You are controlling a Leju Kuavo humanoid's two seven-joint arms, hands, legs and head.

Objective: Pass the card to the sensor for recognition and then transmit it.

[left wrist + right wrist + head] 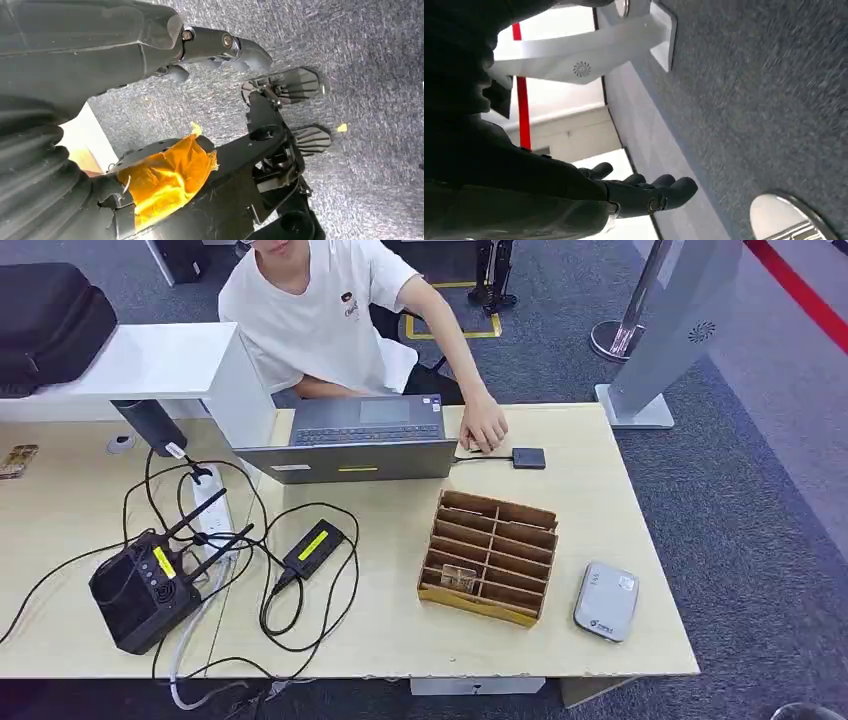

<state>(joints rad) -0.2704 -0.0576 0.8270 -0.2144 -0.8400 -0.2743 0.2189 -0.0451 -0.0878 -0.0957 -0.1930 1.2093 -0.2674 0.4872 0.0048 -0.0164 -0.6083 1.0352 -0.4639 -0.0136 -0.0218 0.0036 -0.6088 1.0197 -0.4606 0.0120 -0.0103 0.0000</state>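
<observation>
A wooden slotted rack (489, 556) stands on the table right of centre, with a pale card (458, 576) lying in one of its near-left slots. Right of the rack lies a white rounded sensor box (606, 601). My left hand (150, 45) hangs over grey carpet in the left wrist view, thumb stretched out and nothing in it. In the right wrist view my right hand (634, 192) also hangs beside the carpet, its fingers (674, 187) extended and apart, holding nothing.
A person in a white shirt (320, 320) sits behind an open laptop (355, 440), one hand (484, 428) resting beside a small black box (528, 458). A black router (140, 590), a power strip (210, 505) and tangled cables (290, 590) cover the table's left half.
</observation>
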